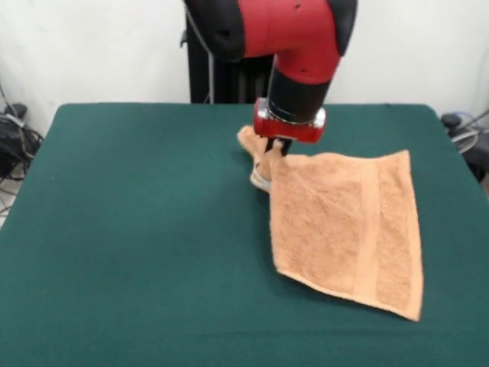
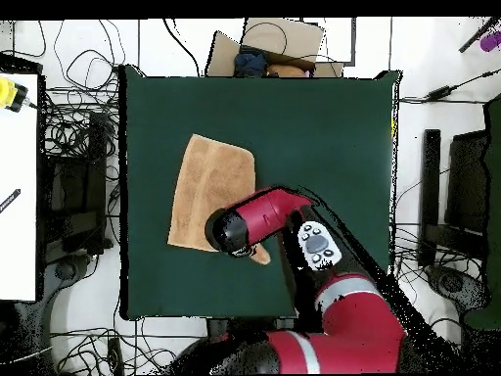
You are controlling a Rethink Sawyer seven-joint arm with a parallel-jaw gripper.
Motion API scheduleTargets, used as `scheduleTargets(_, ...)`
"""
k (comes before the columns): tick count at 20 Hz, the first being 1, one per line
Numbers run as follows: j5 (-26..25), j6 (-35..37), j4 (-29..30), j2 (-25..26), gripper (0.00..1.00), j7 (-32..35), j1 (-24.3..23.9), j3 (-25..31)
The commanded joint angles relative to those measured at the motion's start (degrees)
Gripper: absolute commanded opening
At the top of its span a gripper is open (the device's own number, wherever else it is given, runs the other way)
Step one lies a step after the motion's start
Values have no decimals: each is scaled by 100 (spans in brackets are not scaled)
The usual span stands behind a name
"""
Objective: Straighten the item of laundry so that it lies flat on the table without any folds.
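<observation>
From the front, my red and black arm [image 1: 294,38] comes down from the top of the picture over a worktop [image 1: 137,245] covered in dark green cloth. My pincer [image 1: 273,147] sits just under the red wrist ring, and it appears clamped on one corner of the towel [image 1: 344,229], though the dark tips are small and mostly hidden by bunched cloth. That gripped corner is lifted and crumpled, with a twisted flap sticking out to the left of the pincer and a small pale patch, perhaps a tag, just below it. The rest of the orange-tan towel spreads away to the lower right of the pincer and lies mostly flat on the worktop, tilted at an angle to the worktop's edges, with a woven band running along it near its right side. It lies right of the worktop's middle. From overhead, my arm [image 2: 294,284] reaches up from the bottom of the picture and its black end covers the towel's [image 2: 210,191] lower right corner, so the pincer itself is hidden here. The towel lies left of the centre of the green worktop [image 2: 323,127], a small tan tip showing just below my arm's end. Tangled cables [image 2: 78,117] lie on the floor left of the worktop.
</observation>
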Motion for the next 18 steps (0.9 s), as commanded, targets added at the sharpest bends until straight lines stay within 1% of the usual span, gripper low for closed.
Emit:
scheduleTargets(1, -1098, -512, -625, -347, 0, -1383, 345, 324)
scheduleTargets(4, -1785, -1043, -631, -428, 0, -1248, 594, 174)
scheduleTargets(8, -2520, -1619, -660, -459, 0, -407, 1058, -291)
scheduleTargets(9, -2693, -1763, -664, -466, 100, -188, 1170, -407)
scheduleTargets(11, -2971, -2058, -636, -494, 100, 249, 1406, -668)
scheduleTargets(12, -3184, -2323, -670, -490, 100, 549, 1587, -875)
scheduleTargets(14, -3596, -2964, -870, -383, 100, 1320, 2103, -1503)
scheduleTargets(15, -3663, -3309, -1030, -284, 100, 1577, 2379, -1869)
scheduleTargets(16, -3565, -3766, -1329, -89, 100, 1810, 2780, -2462)
scheduleTargets(18, -1634, -5183, -1681, 680, 100, 919, 3434, -4106)
